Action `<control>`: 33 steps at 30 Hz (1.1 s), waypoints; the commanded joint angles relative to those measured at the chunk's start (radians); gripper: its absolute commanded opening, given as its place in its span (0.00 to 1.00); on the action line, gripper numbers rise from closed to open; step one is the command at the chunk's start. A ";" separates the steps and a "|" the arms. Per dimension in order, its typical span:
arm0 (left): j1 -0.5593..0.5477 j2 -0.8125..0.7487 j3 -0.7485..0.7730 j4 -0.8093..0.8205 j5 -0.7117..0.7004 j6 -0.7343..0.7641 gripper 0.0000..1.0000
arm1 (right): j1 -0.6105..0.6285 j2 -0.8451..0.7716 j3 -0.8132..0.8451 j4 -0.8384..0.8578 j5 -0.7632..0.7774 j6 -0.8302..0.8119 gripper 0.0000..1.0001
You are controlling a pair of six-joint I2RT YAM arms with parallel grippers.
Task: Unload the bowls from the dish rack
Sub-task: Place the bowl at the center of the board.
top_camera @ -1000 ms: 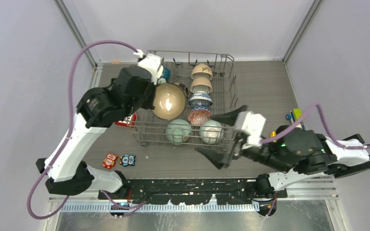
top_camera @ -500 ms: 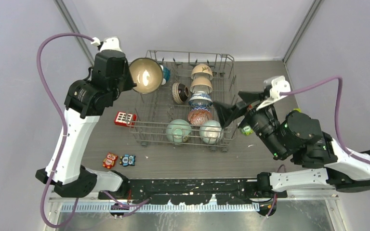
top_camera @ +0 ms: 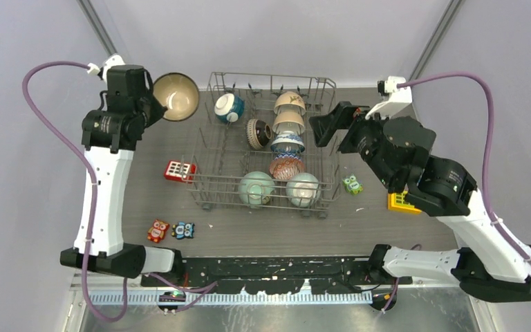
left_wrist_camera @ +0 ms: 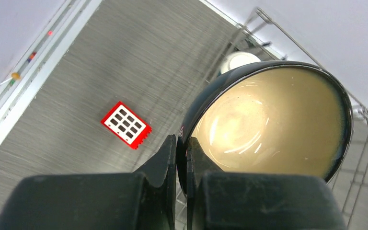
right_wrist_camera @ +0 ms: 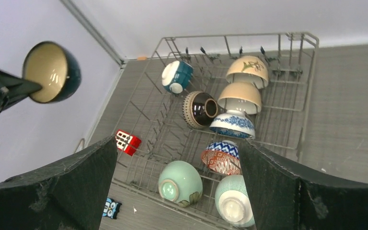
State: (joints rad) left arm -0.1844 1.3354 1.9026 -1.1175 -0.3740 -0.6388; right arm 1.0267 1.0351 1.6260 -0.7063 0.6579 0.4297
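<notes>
My left gripper (top_camera: 153, 105) (left_wrist_camera: 181, 143) is shut on the rim of a dark bowl with a cream inside (top_camera: 176, 97) (left_wrist_camera: 268, 124). It holds this bowl in the air, left of the dish rack's (top_camera: 263, 196) far left corner. Several bowls stay in the rack: teal-and-white (top_camera: 229, 108), dark brown (top_camera: 257, 133), cream (top_camera: 290, 102), blue-and-white (top_camera: 287, 143), red patterned (top_camera: 285, 167) and two pale green (top_camera: 256, 188) (right_wrist_camera: 179, 182). My right gripper (top_camera: 339, 130) (right_wrist_camera: 177, 143) hangs open and empty above the rack's right side.
A red block (top_camera: 180, 171) lies left of the rack. Two owl figures (top_camera: 157, 230) (top_camera: 183, 230) sit near the front left. A green owl (top_camera: 351, 184) and a yellow block (top_camera: 402, 202) lie right of the rack. Walls close in on three sides.
My left arm carried the dark bowl away from the rack and to the left. My right arm swung from the rack's front to its right side, still open.
</notes>
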 commanded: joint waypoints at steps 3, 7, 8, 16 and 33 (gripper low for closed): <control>0.253 -0.004 -0.141 0.258 0.167 -0.184 0.00 | -0.230 -0.008 -0.061 -0.053 -0.260 0.205 1.00; 0.358 0.037 -0.233 0.355 0.267 -0.258 0.00 | -0.322 -0.070 -0.169 -0.019 -0.326 0.234 1.00; 0.369 0.045 -0.249 0.372 0.263 -0.264 0.00 | -0.324 -0.098 -0.203 0.007 -0.323 0.234 1.00; 0.399 0.196 -0.297 0.386 0.175 -0.336 0.00 | -0.322 -0.203 -0.342 0.001 -0.263 0.187 1.00; 0.424 0.556 -0.271 0.457 0.156 -0.500 0.00 | -0.323 -0.259 -0.496 0.138 -0.227 0.139 1.00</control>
State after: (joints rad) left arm 0.2340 1.8763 1.5803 -0.7605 -0.1890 -1.0515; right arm 0.7063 0.7956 1.1515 -0.6640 0.3916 0.5816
